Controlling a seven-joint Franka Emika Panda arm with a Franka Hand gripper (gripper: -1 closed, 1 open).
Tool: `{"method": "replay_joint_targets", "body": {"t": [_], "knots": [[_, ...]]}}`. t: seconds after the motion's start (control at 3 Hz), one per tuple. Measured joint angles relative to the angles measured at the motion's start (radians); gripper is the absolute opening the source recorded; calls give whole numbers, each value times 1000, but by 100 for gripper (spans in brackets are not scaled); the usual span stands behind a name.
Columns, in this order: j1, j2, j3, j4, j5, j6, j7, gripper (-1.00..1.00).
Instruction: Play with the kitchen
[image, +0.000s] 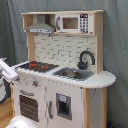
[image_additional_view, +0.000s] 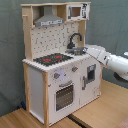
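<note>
1. From my remote seat, the kitchen (image: 62, 70) stands upright in both exterior views, sitting on a wooden floor (image_additional_view: 100, 112) with a grey curtain (image_additional_view: 107, 22) behind it.
2. Arm (image_additional_view: 112, 61) reaches in from the second exterior view's right, level with the kitchen's counter (image_additional_view: 40, 64). Its white front end is out in front of the kitchen, well away from the faucet (image_additional_view: 74, 40).
3. The hand itself is clear of the kitchen and I honestly cannot tell whether it's open or closed.
4. In the first exterior view only a bit of white arm (image: 7, 71) pokes in at the first exterior view's left, next to the hob (image: 37, 65) corner.
5. Room to move: the kitchen's front, with the oven door (image_additional_view: 64, 96), looks unobstructed. Above the counter, the hood (image_additional_view: 49, 20) and microwave (image_additional_view: 75, 11) shelf overhang, so headroom over the hob is boxed in.
</note>
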Motion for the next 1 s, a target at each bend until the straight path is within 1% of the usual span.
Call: {"method": "replay_joint_targets", "body": {"t": [0.33, 1.0], "knots": [[0, 0, -28, 21, 0, -5, -105, 100], [0, 10, -89, 35, 0, -5, -336, 100]]}}
